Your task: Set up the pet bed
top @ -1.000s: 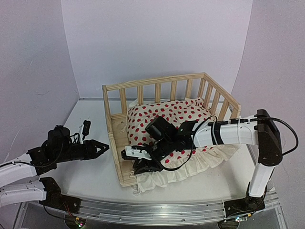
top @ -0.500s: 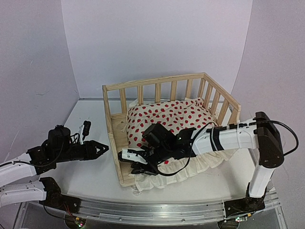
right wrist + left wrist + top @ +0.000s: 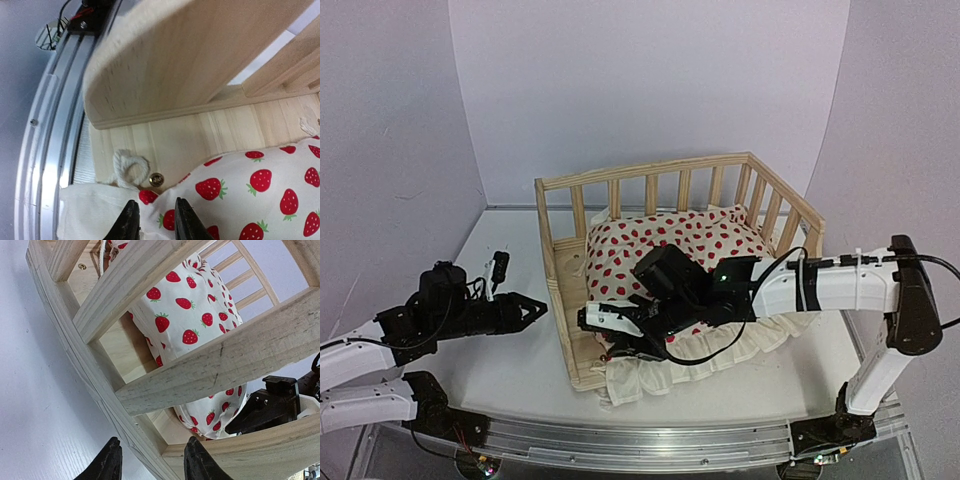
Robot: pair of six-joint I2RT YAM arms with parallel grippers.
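The pet bed's pine frame (image 3: 660, 168) stands mid-table, its strawberry-dotted cushion (image 3: 670, 240) inside and the white ruffle hanging over the front. My right gripper (image 3: 622, 345) reaches across to the cushion's front left corner. In the right wrist view the gripper (image 3: 156, 220) is part open at the cushion's edge, with a looped tie string (image 3: 129, 167) and a screw (image 3: 156, 179) just beyond. My left gripper (image 3: 538, 308) hovers open just left of the frame's side. In the left wrist view its tips (image 3: 150, 462) sit before the frame's low rail (image 3: 215, 365), nothing between them.
The white table (image 3: 510, 360) ends in an aluminium rail (image 3: 640, 440) at the near edge, also in the right wrist view as a rail (image 3: 50, 125). Purple walls close in on three sides. The right arm's black wrist (image 3: 270, 405) shows through the slats.
The right arm's elbow has swung out to the right and straightened, while its gripper stayed at the cushion's front left corner, shifting only slightly. The left arm has not moved.
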